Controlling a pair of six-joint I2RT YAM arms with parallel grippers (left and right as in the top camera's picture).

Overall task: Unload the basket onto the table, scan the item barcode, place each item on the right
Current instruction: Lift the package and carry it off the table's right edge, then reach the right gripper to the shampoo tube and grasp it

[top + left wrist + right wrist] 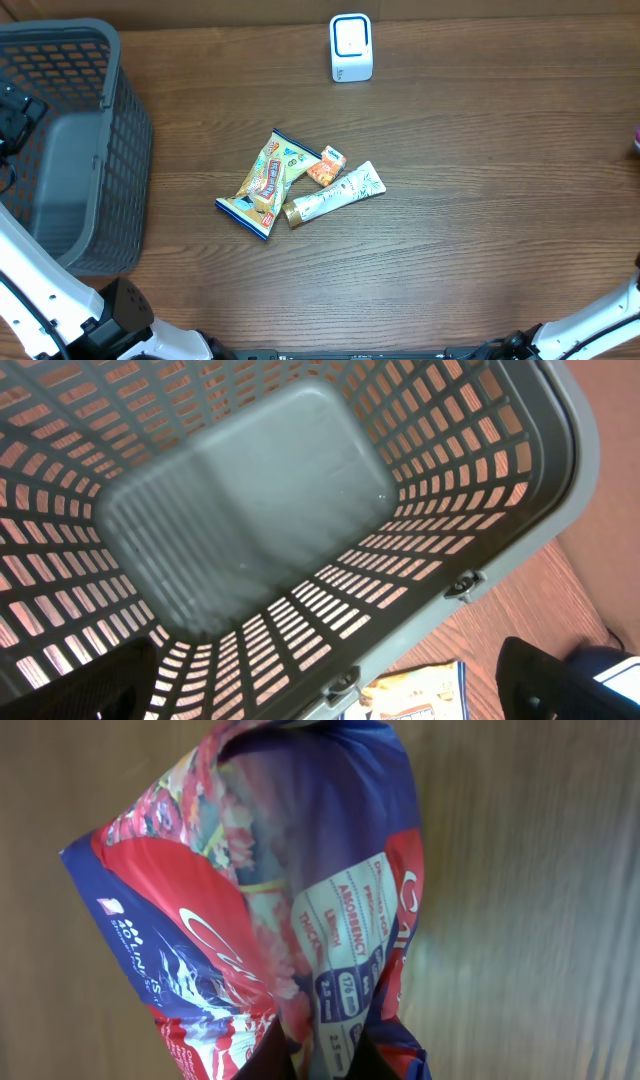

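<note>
Right gripper pinches the red-and-blue packet, which juts out beyond its closed jaws.

Beneath me: table, dark brown wood, grain running side to side, filling overhead view. Light even, faint sheen on surface. Same wood under my right wrist.

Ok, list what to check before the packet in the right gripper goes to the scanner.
1. Grip: right gripper shut on the packet, pinched at one edge: ok.
2. Barcode located: only a printed text panel shows, no bars: cannot tell.
3. Scanner upright, nothing right in front of it: ok.
4. Left gripper open above the basket, away from the scanner: ok.
5. Snack bag and tube lie mid-table, apart from the scanner: ok.
</note>
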